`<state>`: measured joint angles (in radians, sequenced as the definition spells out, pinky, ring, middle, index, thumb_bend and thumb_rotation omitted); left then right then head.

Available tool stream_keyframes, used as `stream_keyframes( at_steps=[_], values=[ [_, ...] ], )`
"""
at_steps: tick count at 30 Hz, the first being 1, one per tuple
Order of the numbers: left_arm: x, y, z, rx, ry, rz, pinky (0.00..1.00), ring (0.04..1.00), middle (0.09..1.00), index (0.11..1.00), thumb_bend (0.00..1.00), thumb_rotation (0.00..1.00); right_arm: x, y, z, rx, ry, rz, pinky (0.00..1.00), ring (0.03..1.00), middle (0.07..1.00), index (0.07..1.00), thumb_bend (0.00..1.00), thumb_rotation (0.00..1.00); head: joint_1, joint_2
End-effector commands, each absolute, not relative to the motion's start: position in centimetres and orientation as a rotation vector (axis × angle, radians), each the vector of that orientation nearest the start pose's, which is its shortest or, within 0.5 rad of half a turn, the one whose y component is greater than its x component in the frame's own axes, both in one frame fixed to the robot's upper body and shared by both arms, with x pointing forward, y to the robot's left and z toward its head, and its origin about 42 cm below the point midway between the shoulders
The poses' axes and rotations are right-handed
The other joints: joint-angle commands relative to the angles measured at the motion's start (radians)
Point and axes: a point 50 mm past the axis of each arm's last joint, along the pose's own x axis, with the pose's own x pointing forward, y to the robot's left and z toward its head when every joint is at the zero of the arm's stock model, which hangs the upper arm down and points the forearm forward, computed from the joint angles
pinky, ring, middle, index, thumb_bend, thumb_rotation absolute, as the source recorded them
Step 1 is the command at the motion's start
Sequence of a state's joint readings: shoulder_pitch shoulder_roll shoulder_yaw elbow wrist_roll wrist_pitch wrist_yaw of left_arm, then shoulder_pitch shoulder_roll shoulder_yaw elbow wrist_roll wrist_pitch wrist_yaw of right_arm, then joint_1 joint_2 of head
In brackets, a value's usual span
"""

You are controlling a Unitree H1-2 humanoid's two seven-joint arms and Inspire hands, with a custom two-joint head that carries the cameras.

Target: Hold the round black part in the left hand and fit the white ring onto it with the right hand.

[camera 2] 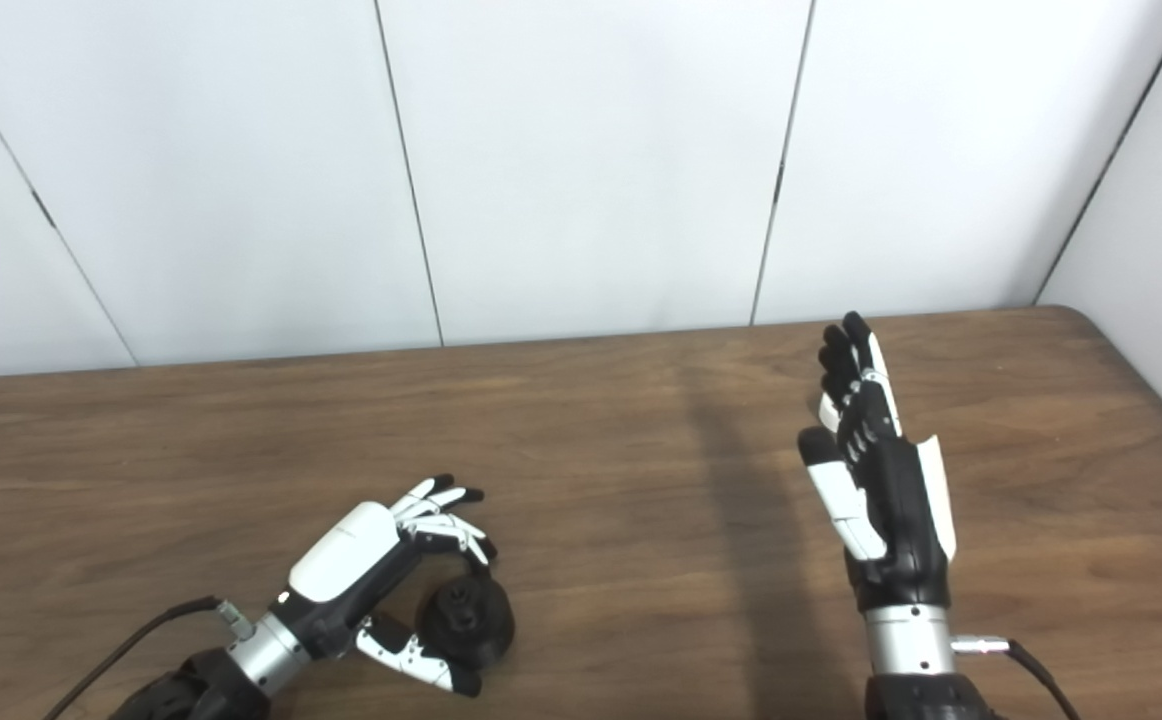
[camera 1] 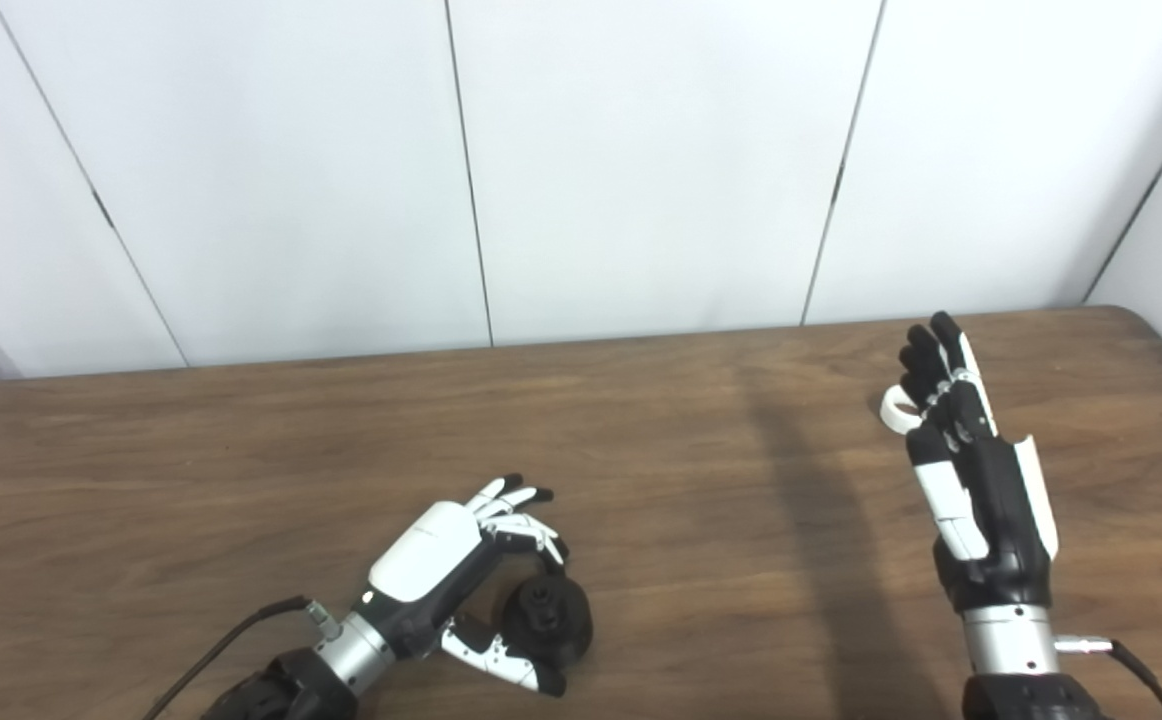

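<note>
Wooden counter (camera 1: 641, 450) underneath. Left robot hand (camera 1: 461, 575) curled loosely round the round black part (camera 1: 546, 620), seemingly resting on the counter, not lifted. Right robot hand (camera 1: 961, 470) fingers extended, white ring (camera 1: 899, 410) just beside the fingertips (grip unclear). Still the grasping step; next, closing the right hand on the ring.

The round black part (camera 1: 546, 618) is being cradled on the wooden table (camera 1: 241, 470) between the curled fingers and thumb of the left hand (camera 1: 461, 590). The white ring (camera 1: 899, 410) is being partly covered by the spread right hand (camera 1: 971, 480).
</note>
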<state>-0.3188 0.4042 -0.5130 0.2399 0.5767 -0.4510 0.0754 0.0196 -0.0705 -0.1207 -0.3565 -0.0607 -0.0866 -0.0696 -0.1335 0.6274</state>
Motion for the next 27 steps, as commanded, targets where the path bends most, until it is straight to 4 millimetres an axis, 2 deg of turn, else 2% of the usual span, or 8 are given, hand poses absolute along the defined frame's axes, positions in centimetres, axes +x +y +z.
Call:
stream_keyframes(
  at_steps=[1,10,13,15,18,21,25,27],
  values=[
    [35.1,20.7,13.0,0.964,-0.578,-0.630,1.00,0.935,0.703,0.481,0.52,0.06,26.1,-26.3,21.4,-0.156,-0.507,-0.201,0.98,0.956,0.958,0.976,0.64,0.81,-0.004,0.002],
    [35.5,21.8,13.1,0.985,-0.566,-0.629,1.00,0.925,0.700,0.481,0.52,0.06,25.9,-26.6,23.0,-0.189,-0.529,-0.264,0.98,0.953,0.952,0.973,0.58,0.79,-0.021,0.006],
    [35.9,22.2,13.1,1.001,-0.559,-0.622,1.00,0.924,0.699,0.481,0.52,0.06,26.2,-27.2,23.4,-0.228,-0.532,-0.314,0.97,0.967,0.952,0.961,0.54,0.69,-0.031,0.000],
    [36.1,22.4,13.1,1.002,-0.552,-0.619,1.00,0.923,0.700,0.482,0.52,0.06,26.4,-27.6,23.4,-0.231,-0.529,-0.340,0.95,0.966,0.944,0.946,0.56,0.57,-0.031,0.000],
    [36.2,22.7,12.9,1.004,-0.543,-0.610,1.00,0.919,0.697,0.482,0.52,0.06,26.7,-28.3,23.6,-0.268,-0.528,-0.367,0.93,0.965,0.941,0.930,0.57,0.45,-0.048,-0.003],
    [36.2,22.8,12.7,1.005,-0.538,-0.607,1.00,0.921,0.697,0.482,0.52,0.05,27.0,-29.0,24.3,-0.383,-0.518,-0.427,0.85,0.924,0.917,0.902,0.58,0.38,-0.056,-0.003],
    [36.1,22.7,12.5,0.999,-0.537,-0.602,1.00,0.915,0.695,0.482,0.52,0.06,27.5,-29.9,25.4,-0.469,-0.496,-0.481,0.81,0.916,0.909,0.883,0.60,0.29,-0.074,-0.009],
    [36.0,22.7,12.3,1.000,-0.535,-0.604,1.00,0.920,0.698,0.482,0.52,0.06,27.8,-30.5,25.9,-0.489,-0.483,-0.508,0.82,0.908,0.900,0.858,0.65,0.26,-0.087,-0.013]
  ],
)
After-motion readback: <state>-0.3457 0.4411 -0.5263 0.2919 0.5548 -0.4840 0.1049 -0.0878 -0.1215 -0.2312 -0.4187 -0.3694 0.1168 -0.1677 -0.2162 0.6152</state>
